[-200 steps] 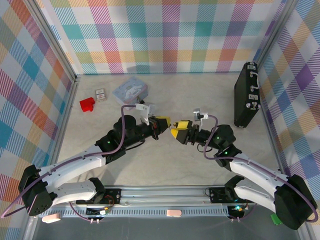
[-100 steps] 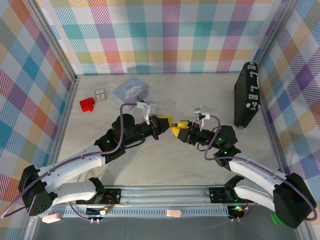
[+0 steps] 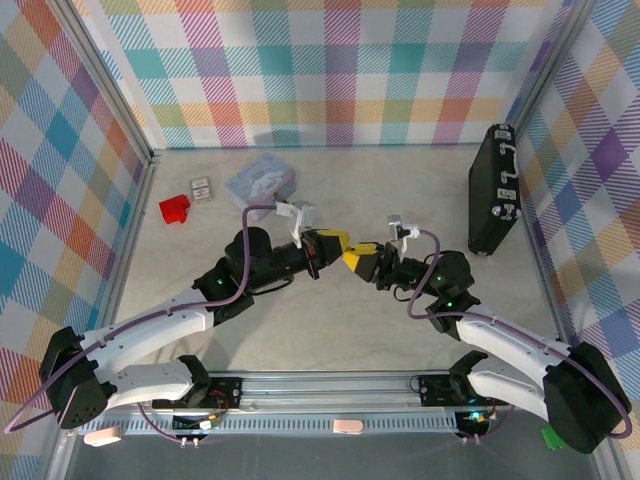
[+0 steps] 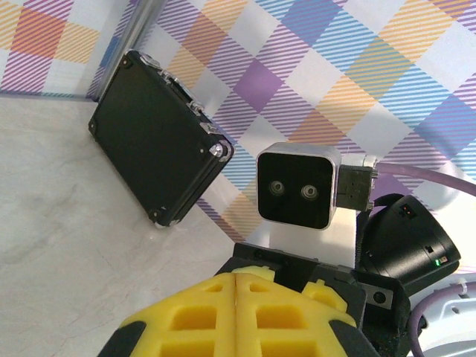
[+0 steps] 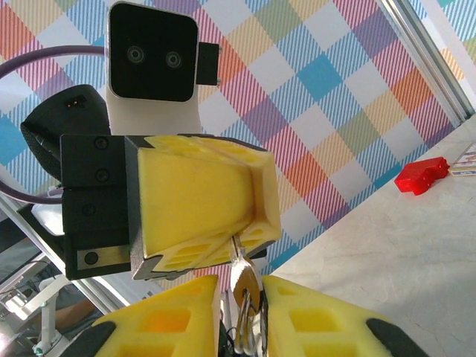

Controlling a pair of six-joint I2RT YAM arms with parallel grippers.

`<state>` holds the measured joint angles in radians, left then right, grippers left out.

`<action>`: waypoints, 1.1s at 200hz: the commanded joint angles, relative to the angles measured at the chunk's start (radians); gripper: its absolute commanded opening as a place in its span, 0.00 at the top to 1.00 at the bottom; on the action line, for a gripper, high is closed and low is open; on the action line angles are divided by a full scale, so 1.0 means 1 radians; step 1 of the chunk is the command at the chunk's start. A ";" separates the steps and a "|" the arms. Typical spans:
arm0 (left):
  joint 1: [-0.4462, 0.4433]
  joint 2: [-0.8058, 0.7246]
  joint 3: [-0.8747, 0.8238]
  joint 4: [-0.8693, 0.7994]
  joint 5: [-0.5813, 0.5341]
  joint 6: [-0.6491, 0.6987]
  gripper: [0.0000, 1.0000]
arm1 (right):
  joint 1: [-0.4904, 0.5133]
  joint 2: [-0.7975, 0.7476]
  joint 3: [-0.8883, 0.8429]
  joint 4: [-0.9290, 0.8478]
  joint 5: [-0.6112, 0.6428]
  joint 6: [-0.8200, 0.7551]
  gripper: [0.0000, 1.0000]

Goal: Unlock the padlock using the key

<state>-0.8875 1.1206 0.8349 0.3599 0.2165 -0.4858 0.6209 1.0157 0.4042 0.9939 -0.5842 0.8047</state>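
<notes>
**Finding 1.** The key [image 5: 245,290] is a slim silvery piece standing upright in the narrow gap between my right gripper's [image 3: 358,258] yellow fingers [image 5: 320,320]. I take it for the key, though it is small and partly hidden. Its thin upper end runs into the lower edge of the left gripper's [image 3: 334,242] pads [image 5: 201,201].

**Finding 2.** I cannot make out the padlock's body. I judge it sits buried in those pads, which are pressed fully together with no gap at the seam.

**Finding 3.** The right gripper is narrow around the key. I cannot tell whether its fingers bear on the metal yet.

**Location.** Both grippers meet tip to tip above the table [image 3: 400,190]. They are well apart from the black case [image 3: 495,190], on its left-arm side and nearer the arm bases than it is.

**Step in hand, in my judgement.** Seat a firm hold on the key's head, then turn it.

**Recommendations.**
- Finish the squeeze squarely on the flat faces before any rotation.
- Turn about the key's own long axis, with no sideways pull.
- Hold the left gripper rigid as the counter-hold.

**Risk.** So slim a piece may slip or tilt between soft pads and bind.
</notes>
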 commanded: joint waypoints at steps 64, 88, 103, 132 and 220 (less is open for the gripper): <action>0.010 0.011 -0.036 0.076 0.005 -0.016 1.00 | 0.002 -0.014 -0.010 0.045 0.035 0.017 0.86; 0.010 -0.011 -0.068 0.094 -0.059 -0.035 1.00 | 0.002 -0.021 -0.012 0.037 0.047 0.028 0.90; 0.012 -0.029 -0.090 0.104 -0.099 -0.044 1.00 | 0.002 -0.027 -0.016 0.032 0.056 0.033 0.92; 0.013 -0.049 -0.111 0.105 -0.141 -0.052 1.00 | 0.003 -0.040 -0.013 -0.006 0.073 0.030 0.97; 0.043 -0.063 -0.111 -0.002 -0.235 -0.102 0.56 | 0.002 -0.048 0.122 -0.503 0.172 -0.028 1.00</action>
<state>-0.8719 1.0889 0.7147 0.4229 0.0715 -0.5720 0.6273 0.9878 0.4179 0.7784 -0.4946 0.8265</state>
